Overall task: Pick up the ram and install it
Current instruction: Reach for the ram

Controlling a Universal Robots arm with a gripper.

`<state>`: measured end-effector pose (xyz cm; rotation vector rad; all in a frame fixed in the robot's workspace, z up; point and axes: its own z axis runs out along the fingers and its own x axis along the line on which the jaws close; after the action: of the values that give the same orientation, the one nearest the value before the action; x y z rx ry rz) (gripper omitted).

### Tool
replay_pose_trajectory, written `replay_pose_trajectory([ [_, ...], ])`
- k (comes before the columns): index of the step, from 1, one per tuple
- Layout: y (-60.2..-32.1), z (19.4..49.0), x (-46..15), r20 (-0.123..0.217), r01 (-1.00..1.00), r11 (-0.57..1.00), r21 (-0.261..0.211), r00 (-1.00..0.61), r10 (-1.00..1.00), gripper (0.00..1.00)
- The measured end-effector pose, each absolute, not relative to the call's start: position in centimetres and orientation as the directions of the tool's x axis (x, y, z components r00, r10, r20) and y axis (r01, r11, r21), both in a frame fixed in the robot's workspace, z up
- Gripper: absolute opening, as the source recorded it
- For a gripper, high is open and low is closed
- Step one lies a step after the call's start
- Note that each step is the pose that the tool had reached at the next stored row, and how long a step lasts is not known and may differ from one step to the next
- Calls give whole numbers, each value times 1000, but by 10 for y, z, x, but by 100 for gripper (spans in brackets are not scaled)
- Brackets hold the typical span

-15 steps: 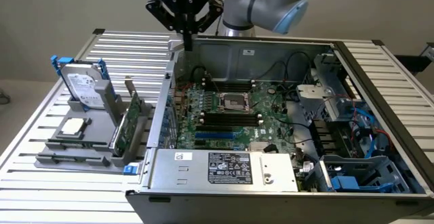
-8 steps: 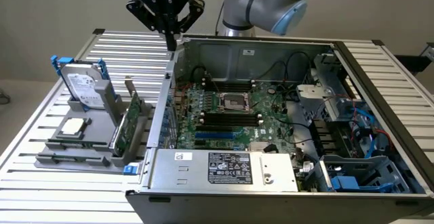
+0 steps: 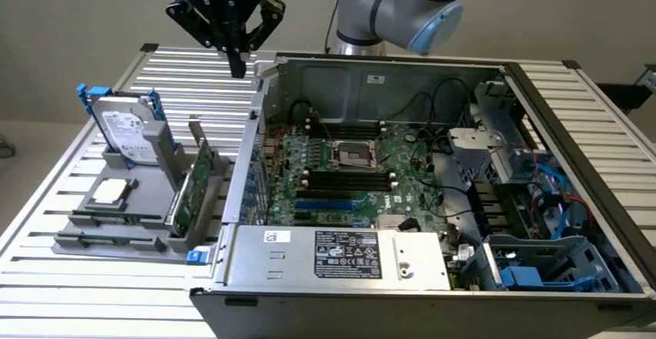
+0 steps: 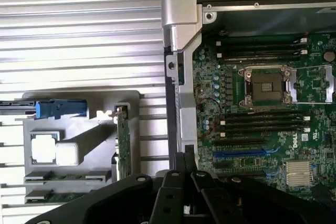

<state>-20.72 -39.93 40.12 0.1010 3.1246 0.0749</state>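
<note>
Two narrow green ram sticks (image 3: pixel 115 217) lie in grooves at the front of a grey holder (image 3: pixel 77 227) on the slatted table, at the exterior view's left. The wrist view shows them as thin green strips (image 4: pixel 52 176) in the holder (image 4: pixel 79 103). My black gripper (image 3: pixel 238 66) hangs high above the table beside the back left corner of the open computer case (image 3: pixel 307 277), well away from the ram. Its fingers (image 4: pixel 185 169) are shut together with nothing between them. The motherboard's long black slots (image 3: pixel 349 177) lie by the processor socket (image 3: pixel 354 153).
The holder also carries an upright hard drive (image 3: pixel 128 135) with blue clips, a processor chip (image 3: pixel 110 193) and a tall green expansion card (image 3: pixel 190 193). Inside the case are cables, a power supply (image 3: pixel 343 254) and drive bays (image 3: pixel 533 270). The case's metal wall (image 4: pixel 176 77) stands between holder and motherboard.
</note>
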Motion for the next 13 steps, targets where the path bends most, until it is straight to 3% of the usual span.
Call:
replay_pose_trajectory([
  [13,-401,397,-243,8,56,997,47,-998,56,11],
])
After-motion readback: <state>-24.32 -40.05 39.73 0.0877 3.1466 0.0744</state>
